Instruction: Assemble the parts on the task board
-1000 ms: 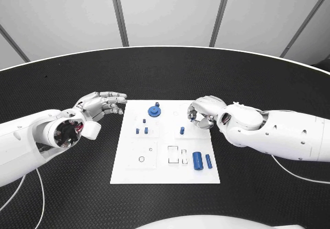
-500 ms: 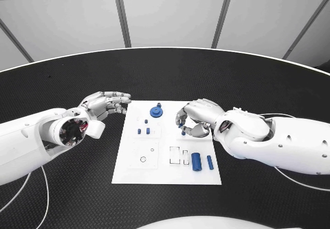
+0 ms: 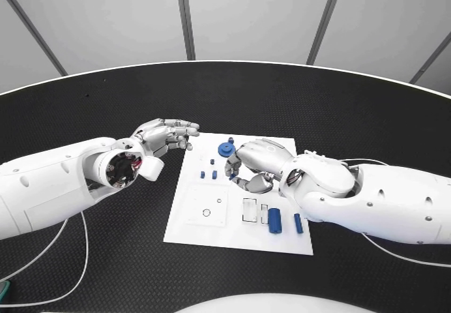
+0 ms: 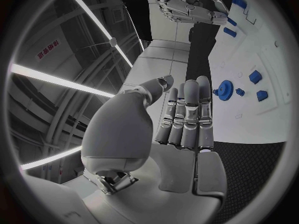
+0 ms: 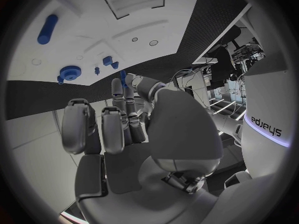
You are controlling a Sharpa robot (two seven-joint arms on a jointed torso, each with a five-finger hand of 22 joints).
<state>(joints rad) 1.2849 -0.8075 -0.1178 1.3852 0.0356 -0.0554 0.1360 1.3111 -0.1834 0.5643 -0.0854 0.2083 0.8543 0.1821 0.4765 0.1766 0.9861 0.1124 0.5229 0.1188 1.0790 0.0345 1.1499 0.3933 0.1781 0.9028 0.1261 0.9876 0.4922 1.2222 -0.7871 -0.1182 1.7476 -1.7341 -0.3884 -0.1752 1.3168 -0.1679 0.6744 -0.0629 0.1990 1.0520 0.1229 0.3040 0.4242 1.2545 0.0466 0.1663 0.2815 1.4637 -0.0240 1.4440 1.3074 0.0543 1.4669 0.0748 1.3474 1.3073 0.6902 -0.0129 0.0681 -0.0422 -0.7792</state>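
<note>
The round black worktop point(image 3: 113, 104) is carrying a white rectangular task board point(image 3: 282, 242) near its middle, long axis running from the far edge toward the near edge. The right silver hand point(image 3: 248, 164) is hovering over the board's middle, fingers curled around a small blue peg point(image 5: 122, 78); whether it is pinching the peg I cannot tell. The left silver hand point(image 3: 167, 137) is hanging just off the board's far left corner, fingers held together and holding nothing. A blue gear-shaped disc point(image 3: 227, 149) is sitting at the far edge. Two blue cylinders point(image 3: 274, 220) are lying side by side near the board's near right corner, pointing far to near. Three small blue pieces point(image 3: 208, 175) are standing left of the right hand.
</note>
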